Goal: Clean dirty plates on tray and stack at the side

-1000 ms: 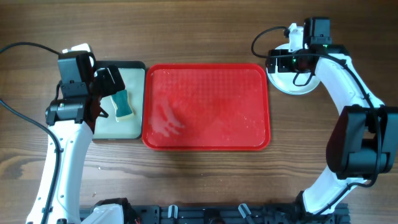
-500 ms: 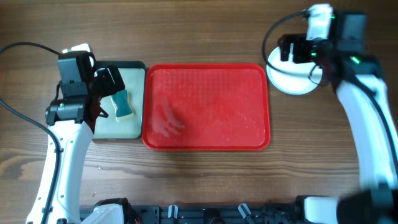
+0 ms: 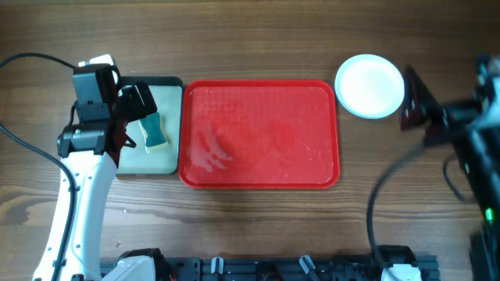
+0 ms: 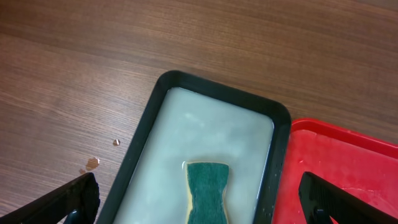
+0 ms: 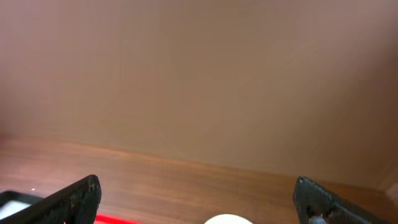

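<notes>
The right pincer [image 5: 198, 200] has swung off toward three o'clock, wide open and empty, leaving the plates [image 3: 369, 86], white one showing, on the bench [image 3: 258, 39] at two o'clock of the tray [image 3: 266, 133]. The tray is bare, so the stacking looks done. The left pincer [image 4: 199, 196] hangs open above the sponge [image 4: 207, 185].

Red tray [image 3: 258, 133] and white plate [image 3: 369, 86] on the tabletop
We see the tray flat and wet-smeared, the plate just off its far right corner.
</notes>
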`<state>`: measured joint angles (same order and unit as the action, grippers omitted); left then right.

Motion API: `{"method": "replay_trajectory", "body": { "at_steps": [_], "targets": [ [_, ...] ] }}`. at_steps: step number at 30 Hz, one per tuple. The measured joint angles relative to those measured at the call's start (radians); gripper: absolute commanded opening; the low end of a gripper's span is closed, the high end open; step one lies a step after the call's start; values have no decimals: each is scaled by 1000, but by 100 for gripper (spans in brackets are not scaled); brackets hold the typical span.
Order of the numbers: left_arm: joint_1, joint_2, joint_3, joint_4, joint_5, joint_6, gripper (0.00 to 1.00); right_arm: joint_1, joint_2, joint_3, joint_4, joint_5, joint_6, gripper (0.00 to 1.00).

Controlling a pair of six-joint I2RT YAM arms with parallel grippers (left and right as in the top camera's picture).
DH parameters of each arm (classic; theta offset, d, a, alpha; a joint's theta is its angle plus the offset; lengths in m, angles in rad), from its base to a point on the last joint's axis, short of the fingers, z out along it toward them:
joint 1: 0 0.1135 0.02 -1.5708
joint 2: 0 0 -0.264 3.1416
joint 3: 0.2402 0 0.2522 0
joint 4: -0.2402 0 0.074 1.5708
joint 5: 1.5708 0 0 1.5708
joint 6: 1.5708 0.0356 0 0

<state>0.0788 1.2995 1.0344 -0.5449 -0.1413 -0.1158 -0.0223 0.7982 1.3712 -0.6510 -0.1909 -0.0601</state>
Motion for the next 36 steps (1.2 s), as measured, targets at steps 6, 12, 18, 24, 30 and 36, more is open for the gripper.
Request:
{"method": "replay_trajectory", "body": {
  "at_steps": [6, 12, 18, 24, 30, 36],
  "targets": [
    [0, 0, 0, 0, 0, 0, 100, 0, -185, -6, -53, 0, -25, 100],
    [0, 0, 0, 0, 0, 0, 100, 0, -416, -207, -27, 0, -33, 100],
    [0, 0, 0, 0, 0, 0, 100, 0, -614, -571, 206, -14, -34, 100],
    [0, 0, 0, 0, 0, 0, 100, 0, -760, -906, 615, -35, -28, 100],
    [0, 0, 0, 0, 0, 0, 100, 0, -778, -1102, 837, 13, 55, 100],
    [0, 0, 0, 0, 0, 0, 100, 0, -778, -1289, 882, 138, 202, 100]
  ]
}}
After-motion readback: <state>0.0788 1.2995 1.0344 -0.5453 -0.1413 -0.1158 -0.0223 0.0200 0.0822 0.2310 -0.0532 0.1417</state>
